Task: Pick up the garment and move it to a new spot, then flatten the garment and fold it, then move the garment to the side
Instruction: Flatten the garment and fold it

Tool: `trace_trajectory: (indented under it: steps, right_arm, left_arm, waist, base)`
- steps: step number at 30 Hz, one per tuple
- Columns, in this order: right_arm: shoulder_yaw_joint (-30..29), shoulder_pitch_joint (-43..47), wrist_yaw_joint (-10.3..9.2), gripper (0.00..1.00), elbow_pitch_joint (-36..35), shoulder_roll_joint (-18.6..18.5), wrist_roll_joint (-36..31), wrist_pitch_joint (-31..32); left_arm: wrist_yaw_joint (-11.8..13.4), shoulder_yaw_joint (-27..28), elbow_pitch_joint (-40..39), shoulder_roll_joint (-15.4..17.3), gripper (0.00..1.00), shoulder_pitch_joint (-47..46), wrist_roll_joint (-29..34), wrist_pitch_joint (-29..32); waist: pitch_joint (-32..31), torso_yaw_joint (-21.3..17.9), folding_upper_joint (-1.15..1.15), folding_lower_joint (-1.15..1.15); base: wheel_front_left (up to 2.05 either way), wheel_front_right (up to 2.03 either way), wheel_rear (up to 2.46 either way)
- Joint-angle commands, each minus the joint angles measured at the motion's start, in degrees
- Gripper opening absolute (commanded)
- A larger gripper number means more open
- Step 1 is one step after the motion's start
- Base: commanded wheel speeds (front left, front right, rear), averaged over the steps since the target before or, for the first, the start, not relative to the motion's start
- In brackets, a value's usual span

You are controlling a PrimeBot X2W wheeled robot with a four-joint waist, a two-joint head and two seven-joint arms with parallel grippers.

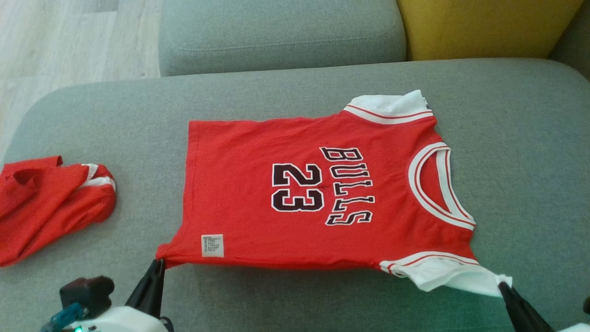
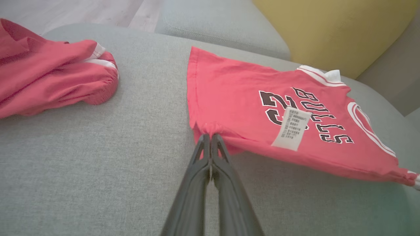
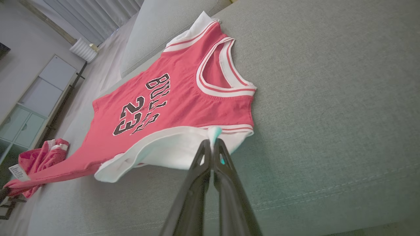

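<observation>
The right gripper is closed on the white sleeve edge of the red jersey, which lies spread on the grey sofa seat, well apart from a second red garment.

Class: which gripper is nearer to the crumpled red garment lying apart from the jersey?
Left. The left gripper pinches the hem corner of the jersey, on the side of the crumpled garment; the right gripper pinches the white sleeve at the far end.

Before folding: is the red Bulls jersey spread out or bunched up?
Spread out, unfolded: red Bulls jersey lies print-up on the grey fabric cushion; left tool and right tool pinch its raised near edge.
</observation>
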Motion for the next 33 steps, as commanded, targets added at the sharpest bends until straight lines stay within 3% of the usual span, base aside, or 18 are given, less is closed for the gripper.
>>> trace_trajectory:
  steps: [1,10,21,32,33]
  right_arm:
    - [0.41,-2.93,0.44,0.00,-2.06,-0.93,-0.72,-0.11]
    - [2.86,-15.39,0.44,0.00,3.14,-1.14,-7.19,0.69]
    - [9.06,-32.67,0.44,0.00,18.40,-8.88,-7.67,-7.22]
    - [17.05,-42.25,0.44,0.00,34.01,-14.05,-5.05,-12.20]
    - [17.68,-42.63,0.44,0.25,34.70,-14.07,-4.91,-13.11]
  left_arm:
    - [0.13,2.40,-1.92,0.94,0.00,-3.38,-0.08,0.25]
    - [-0.73,2.65,4.02,1.20,0.00,-10.09,-3.69,5.99]
    - [-4.26,2.43,13.25,1.75,0.00,-21.31,-7.46,10.48]
    - [-8.19,0.52,23.57,0.79,0.00,-27.67,-7.87,8.46]
    - [-8.55,0.23,24.43,0.60,0.29,-27.92,-7.78,8.01]
  waist:
    - [0.13,0.03,-0.01,0.01]
    - [2.77,-0.55,-0.01,0.01]
    - [6.85,-0.37,-0.01,0.01]
    - [10.35,0.18,-0.01,0.01]
    - [10.50,0.20,-0.01,0.01]
  base:
    - [0.00,0.00,0.00]
    - [0.00,0.00,0.00]
    - [0.00,0.00,0.00]
    - [0.00,0.00,0.00]
    - [0.00,0.00,0.00]
